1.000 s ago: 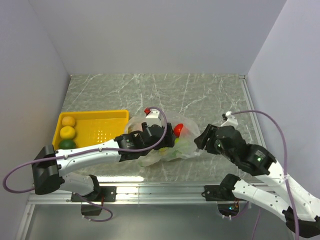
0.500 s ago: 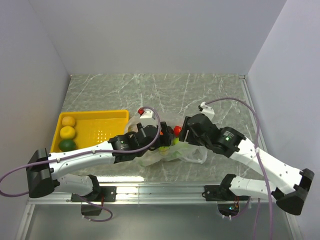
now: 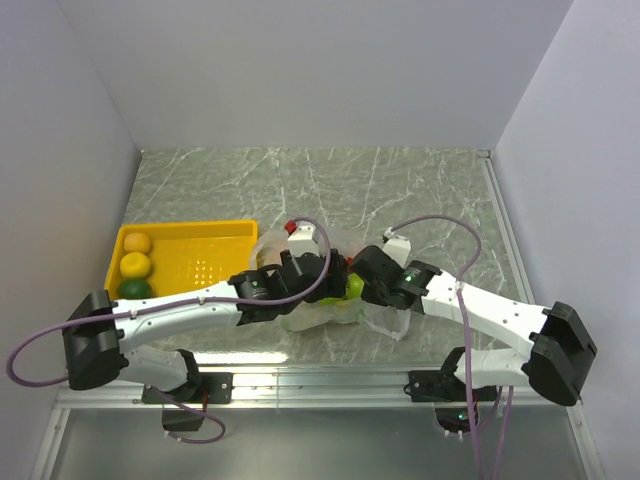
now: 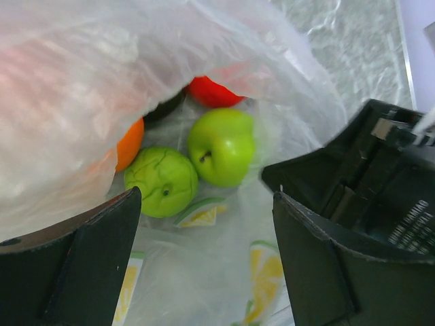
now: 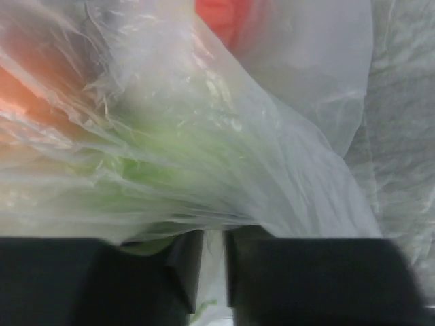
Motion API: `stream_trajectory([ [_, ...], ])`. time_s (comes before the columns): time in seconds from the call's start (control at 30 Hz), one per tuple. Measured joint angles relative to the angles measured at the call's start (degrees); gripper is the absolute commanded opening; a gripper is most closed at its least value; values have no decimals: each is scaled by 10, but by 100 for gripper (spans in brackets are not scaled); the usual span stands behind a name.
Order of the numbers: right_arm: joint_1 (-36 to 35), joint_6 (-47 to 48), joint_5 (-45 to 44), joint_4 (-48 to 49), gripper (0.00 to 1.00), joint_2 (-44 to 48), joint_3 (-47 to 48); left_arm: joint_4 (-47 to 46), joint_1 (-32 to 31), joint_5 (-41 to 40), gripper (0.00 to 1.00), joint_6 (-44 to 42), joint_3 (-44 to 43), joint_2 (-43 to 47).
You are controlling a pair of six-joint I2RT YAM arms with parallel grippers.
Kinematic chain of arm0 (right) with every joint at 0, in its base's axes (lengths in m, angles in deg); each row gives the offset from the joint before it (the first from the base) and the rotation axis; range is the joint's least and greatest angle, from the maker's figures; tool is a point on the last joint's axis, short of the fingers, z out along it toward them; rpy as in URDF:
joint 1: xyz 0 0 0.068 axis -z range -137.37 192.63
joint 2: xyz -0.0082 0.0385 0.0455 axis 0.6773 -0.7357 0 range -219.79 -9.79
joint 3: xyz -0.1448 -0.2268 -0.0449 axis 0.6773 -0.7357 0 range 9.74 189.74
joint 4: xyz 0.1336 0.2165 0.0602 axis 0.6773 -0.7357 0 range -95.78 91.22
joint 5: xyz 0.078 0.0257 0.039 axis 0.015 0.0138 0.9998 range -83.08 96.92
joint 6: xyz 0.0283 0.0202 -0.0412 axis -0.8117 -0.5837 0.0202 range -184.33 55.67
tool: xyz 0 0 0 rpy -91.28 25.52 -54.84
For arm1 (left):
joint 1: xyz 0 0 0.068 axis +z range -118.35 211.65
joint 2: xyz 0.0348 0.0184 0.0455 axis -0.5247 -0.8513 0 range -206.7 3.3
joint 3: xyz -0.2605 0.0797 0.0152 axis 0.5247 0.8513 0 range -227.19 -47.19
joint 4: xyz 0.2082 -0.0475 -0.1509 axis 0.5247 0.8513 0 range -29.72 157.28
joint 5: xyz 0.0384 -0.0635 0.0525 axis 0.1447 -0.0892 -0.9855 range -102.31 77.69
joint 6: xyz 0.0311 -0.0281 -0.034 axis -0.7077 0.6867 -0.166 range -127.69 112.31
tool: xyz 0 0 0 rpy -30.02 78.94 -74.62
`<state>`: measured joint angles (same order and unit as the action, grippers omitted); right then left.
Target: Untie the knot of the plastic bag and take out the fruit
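Progress: seems untied, knot unseen | plastic bag [image 3: 383,319] gaping, centre of near edge of table [image 3: 400,190] | fruit [image 4: 221,146] inside, none removed | left gripper [image 4: 204,224] spread wide at mouth | right gripper [image 5: 212,257] pinching bag film

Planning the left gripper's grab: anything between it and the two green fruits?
Nothing visible: the open left gripper faces both round light green fruits directly; the thin transparent plastic bag arches above.

fruit [image 4: 221,146] in plastic bag [image 4: 102,68], tray [image 3: 205,265] left of bag
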<state>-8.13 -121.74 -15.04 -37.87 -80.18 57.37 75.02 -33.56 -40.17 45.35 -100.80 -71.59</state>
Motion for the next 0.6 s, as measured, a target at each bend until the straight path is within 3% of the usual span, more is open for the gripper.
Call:
stream_trajectory([
  [0.03, 0, -2, -2, 4, 0, 2, -6, -1, 0, 2, 84, 0, 0, -7],
  [0.4, 0, 31, -11, 47, 0, 98, -72, 8, 0, 11, 84, 3, -5, -109],
  [0.6, 0, 49, 3, 72, 0, 101, -80, 24, 0, -12, 87, 24, -29, -174],
])
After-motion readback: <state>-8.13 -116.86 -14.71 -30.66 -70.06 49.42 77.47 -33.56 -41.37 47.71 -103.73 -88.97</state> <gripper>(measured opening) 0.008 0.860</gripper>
